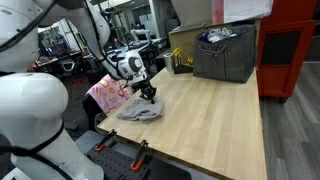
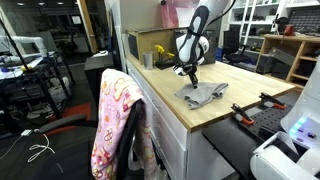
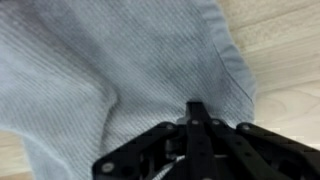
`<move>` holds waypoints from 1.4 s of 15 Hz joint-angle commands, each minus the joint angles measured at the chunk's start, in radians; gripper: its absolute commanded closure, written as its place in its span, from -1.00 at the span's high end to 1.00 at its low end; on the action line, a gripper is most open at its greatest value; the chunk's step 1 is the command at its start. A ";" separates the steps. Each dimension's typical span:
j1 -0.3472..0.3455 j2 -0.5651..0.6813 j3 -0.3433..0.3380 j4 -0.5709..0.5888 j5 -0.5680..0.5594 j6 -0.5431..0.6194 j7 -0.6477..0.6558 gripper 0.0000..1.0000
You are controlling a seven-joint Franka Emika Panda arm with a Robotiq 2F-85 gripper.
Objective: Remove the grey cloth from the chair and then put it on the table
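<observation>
The grey cloth lies crumpled on the wooden table near its edge; it also shows in the other exterior view. My gripper stands right over the cloth's upper edge, also visible from the other side. In the wrist view the fingers are closed together against the ribbed grey cloth, which fills most of that view. The chair beside the table carries only a pink flowered cloth.
A dark grey bin full of items stands at the far end of the table. A yellow object and a box stand by it. The pink flowered cloth hangs just past the table edge. Clamps grip the near edge.
</observation>
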 commanded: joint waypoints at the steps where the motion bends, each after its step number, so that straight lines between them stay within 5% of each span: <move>1: -0.018 0.121 -0.047 0.125 -0.088 -0.006 0.137 -1.00; 15: -0.134 0.335 -0.107 0.507 -0.169 -0.227 0.305 -1.00; 19: -0.092 0.332 -0.085 0.435 -0.177 -0.173 0.424 -1.00; 21: -0.101 0.257 -0.082 0.405 -0.200 -0.183 0.393 -0.46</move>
